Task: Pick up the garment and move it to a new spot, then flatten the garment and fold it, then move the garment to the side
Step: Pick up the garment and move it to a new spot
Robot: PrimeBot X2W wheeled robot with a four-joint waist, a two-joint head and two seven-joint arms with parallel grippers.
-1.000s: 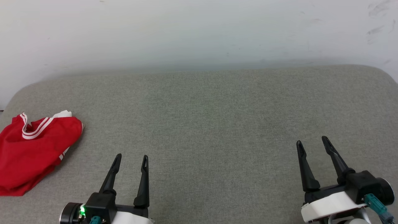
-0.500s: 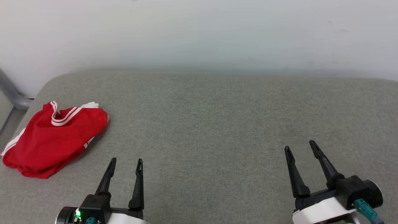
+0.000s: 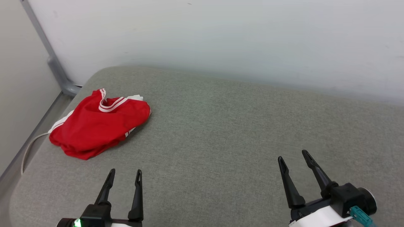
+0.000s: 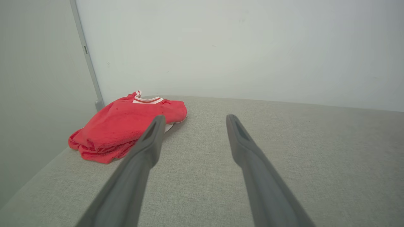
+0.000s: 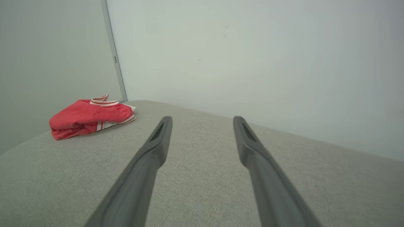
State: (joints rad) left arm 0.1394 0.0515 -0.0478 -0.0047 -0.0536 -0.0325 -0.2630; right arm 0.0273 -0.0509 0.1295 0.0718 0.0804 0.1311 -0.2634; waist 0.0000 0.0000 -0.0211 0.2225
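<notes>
The garment (image 3: 98, 126) is a red shirt with white-striped trim, lying crumpled near the far left corner of the grey cushioned surface (image 3: 221, 126). In the left wrist view the garment (image 4: 123, 126) sits ahead and to the left, partly behind one finger. In the right wrist view the garment (image 5: 88, 118) lies far to the left. My left gripper (image 3: 125, 172) hovers open near the front edge, a little nearer than the shirt, nothing between its fingers. At the lower right my right gripper (image 3: 292, 155) is open and holds nothing.
A pale wall (image 3: 221, 37) runs along the back of the surface. A grey pole (image 3: 47, 53) rises at the wall's left corner. A white cable (image 3: 30, 148) hangs beside the surface's left edge, where the floor drops away.
The camera has turned left, so the garment has shifted right and up in the picture and the corner pole has come into view. Both grippers stay open but have moved and turned.
</notes>
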